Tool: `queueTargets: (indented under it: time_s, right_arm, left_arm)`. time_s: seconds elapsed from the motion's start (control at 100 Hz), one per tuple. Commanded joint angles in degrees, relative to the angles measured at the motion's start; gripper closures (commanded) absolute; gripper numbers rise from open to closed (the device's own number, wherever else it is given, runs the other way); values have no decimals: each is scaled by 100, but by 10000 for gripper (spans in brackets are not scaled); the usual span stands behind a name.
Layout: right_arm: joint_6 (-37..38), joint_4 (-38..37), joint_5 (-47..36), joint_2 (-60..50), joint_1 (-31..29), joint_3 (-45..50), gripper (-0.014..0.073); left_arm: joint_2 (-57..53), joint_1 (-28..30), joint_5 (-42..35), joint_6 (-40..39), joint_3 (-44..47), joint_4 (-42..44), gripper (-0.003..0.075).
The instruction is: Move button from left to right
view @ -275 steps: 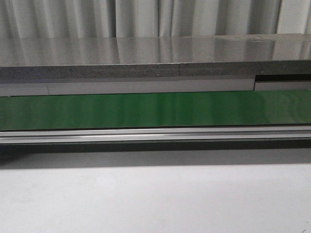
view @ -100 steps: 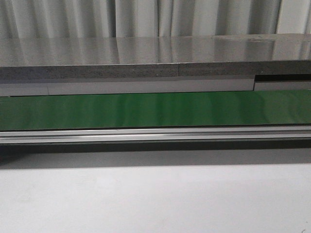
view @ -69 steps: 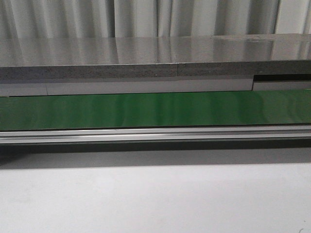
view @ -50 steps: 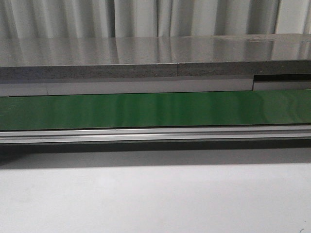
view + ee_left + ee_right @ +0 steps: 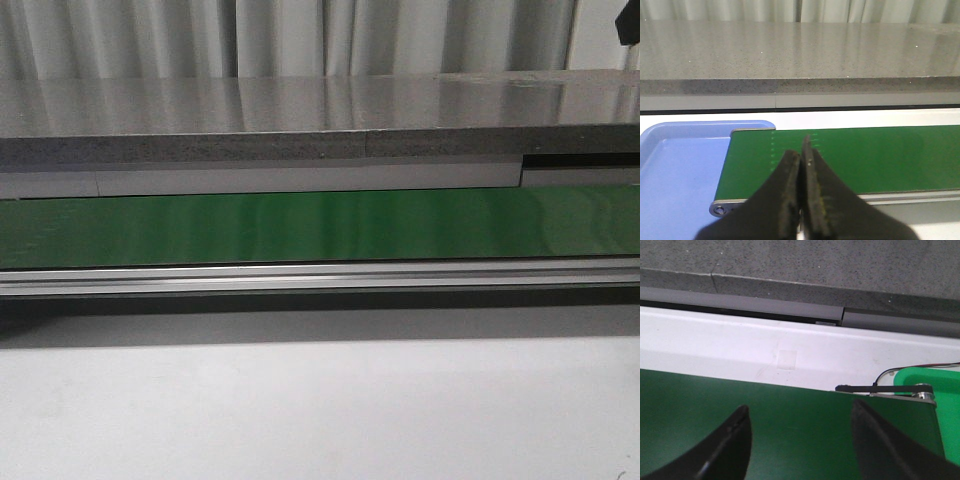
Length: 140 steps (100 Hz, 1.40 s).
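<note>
The button is out of view in every frame. The green belt (image 5: 320, 227) runs across the front view with nothing on it. In the left wrist view my left gripper (image 5: 801, 150) is shut and empty, hanging over the belt (image 5: 865, 155) near its end roller (image 5: 720, 208). In the right wrist view my right gripper (image 5: 799, 415) is open and empty, its fingers (image 5: 732, 440) spread above the belt (image 5: 790, 420) near its other end. Only a dark gripper tip shows at the top right edge of the front view.
A blue tray (image 5: 680, 175) lies beside the belt's end in the left wrist view. A green container edge (image 5: 940, 385) and a black cable (image 5: 885, 375) sit past the belt's other end. A grey stone ledge (image 5: 300, 110) runs behind the belt, a white tabletop (image 5: 320, 410) in front.
</note>
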Motion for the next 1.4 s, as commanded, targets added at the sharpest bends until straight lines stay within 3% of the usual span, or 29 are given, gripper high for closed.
queueTargets:
  time_s: [0.0,0.3,0.53,0.67,0.98,1.39]
  right_arm:
    - [9,76,-680,-572,44,311,146]
    - [9,90,-883,-2252,43,1692,148]
    - [9,329,-705,-3434,43,2193,151]
    - [9,347,-614,-3830,43,2292,263]
    - [9,354,-564,-3916,43,2292,668]
    - [9,354,-558,-3916,43,2292,661]
  left_arm:
    - [43,-32,-443,-19,-158,-73,740]
    - [43,-32,-443,-19,-158,-73,740]
    - [43,-32,-443,-19,-158,-73,740]
    - [43,-32,-443,-19,-158,-73,740]
    - [43,-32,-443,-19,-158,-73,740]
    - [43,-32,-443,-19,-158,-73,740]
